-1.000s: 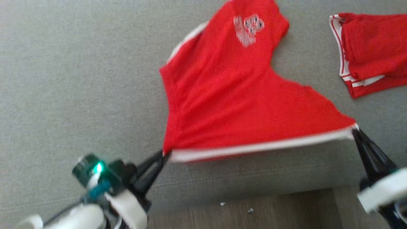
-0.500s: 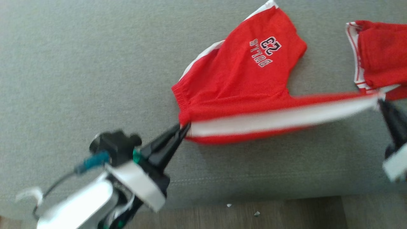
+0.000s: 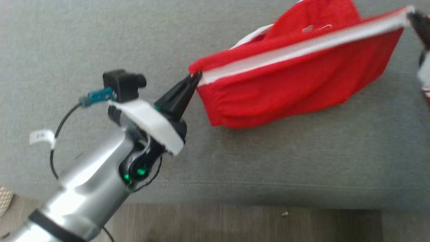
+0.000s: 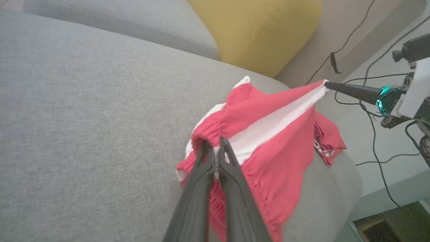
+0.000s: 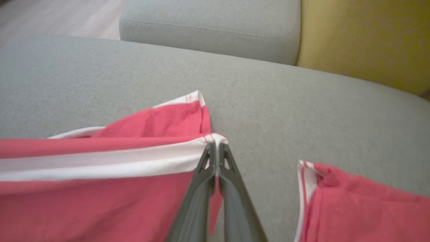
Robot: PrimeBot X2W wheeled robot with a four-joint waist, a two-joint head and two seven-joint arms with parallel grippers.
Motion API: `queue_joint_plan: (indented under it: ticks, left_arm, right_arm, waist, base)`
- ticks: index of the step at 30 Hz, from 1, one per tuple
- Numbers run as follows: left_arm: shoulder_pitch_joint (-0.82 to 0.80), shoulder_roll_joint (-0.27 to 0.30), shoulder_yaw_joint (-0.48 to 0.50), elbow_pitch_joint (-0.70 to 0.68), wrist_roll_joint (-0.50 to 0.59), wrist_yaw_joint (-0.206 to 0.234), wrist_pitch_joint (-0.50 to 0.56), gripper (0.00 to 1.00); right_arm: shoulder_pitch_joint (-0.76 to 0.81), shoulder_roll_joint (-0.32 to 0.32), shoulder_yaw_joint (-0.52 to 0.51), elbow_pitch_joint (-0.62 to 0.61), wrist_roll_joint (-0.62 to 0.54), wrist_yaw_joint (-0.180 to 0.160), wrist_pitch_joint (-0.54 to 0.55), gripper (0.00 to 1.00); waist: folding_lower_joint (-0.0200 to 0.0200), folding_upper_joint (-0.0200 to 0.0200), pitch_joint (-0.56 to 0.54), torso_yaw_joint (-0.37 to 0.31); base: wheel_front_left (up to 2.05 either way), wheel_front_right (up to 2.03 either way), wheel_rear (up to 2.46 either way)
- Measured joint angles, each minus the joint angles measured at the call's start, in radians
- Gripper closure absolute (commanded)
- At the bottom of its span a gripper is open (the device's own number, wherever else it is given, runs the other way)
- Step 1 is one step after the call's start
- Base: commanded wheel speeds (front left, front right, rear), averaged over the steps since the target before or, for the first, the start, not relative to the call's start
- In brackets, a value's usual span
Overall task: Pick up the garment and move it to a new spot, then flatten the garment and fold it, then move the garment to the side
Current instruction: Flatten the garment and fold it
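Hanging between the two pincers, the red garment (image 3: 295, 77) is over the grey sofa seat (image 3: 84, 50). The left pincer (image 3: 196, 76) has its two dark fingers pressed together on one corner of the garment, right where the cloth is bunched and stretchy. The right pincer (image 5: 216, 146) also has its fingers squeezed shut, on the far corner, at the end of the white stripe. So the garment sits just past the tips of both pincers, with one at each end.

The stripe is pulled into a long straight line from one pincer to the other. Under that line the red cloth sags in soft folds down toward the seat. I cannot tell if the low part touches it. Some cloth behind the stripe bears small white print, too blurry to read.

The garment is thin and floppy, red with a wide white band and thin red lines at the hem. The sofa cloth is rough, woven and grey, with a stitched seam near its front edge. A fat yellow pillow (image 4: 255, 30) sits at the back. Another red and white garment (image 5: 362, 208) lies folded on the seat, near the right pincer. Brown wooden floor (image 3: 235, 225) shows in front of the sofa.
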Motion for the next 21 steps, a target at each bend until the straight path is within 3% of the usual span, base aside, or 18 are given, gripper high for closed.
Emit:
queue_joint_plan:
  ticks: [11,12,13,14,15,21]
  left_arm:
    - [-0.124,-0.120,0.004,0.202,0.004,-0.024,-0.024,1.00]
    - [-0.130,-0.129,0.005,0.217,0.004,-0.025,-0.032,1.00]
    - [-0.135,-0.138,0.007,0.233,0.006,-0.025,-0.042,1.00]
    - [-0.139,-0.147,0.007,0.248,0.006,-0.025,-0.049,0.31]
    - [-0.140,-0.153,0.008,0.263,0.014,-0.026,-0.058,0.00]
    - [-0.108,-0.151,0.035,0.285,0.102,-0.010,-0.099,0.00]
  right_arm:
    - [-0.349,-0.009,0.163,0.332,-0.007,0.000,-0.052,1.00]
    - [-0.363,-0.007,0.170,0.351,-0.007,0.000,-0.081,0.24]
    - [-0.375,-0.004,0.169,0.374,-0.008,0.000,-0.115,0.00]
    - [-0.383,-0.003,0.172,0.392,-0.016,0.000,-0.154,0.00]
    - [-0.388,-0.003,0.174,0.407,-0.027,0.000,-0.194,0.00]
    - [-0.339,-0.004,0.167,0.474,0.018,0.000,-0.338,0.00]
  waist:
    - [0.0000,0.0000,0.100,0.083]
    - [0.0000,0.0000,0.107,0.088]
    - [0.0000,0.0000,0.111,0.093]
    - [0.0000,0.0000,0.115,0.096]
    - [0.0001,-0.0001,0.115,0.099]
    - [0.0000,0.0000,0.069,0.086]
  base:
    - [0.00,0.00,0.00]
    - [0.00,0.00,0.00]
    - [0.00,0.00,0.00]
    - [0.00,0.00,0.00]
    - [0.00,0.00,0.00]
    - [0.00,0.00,0.00]
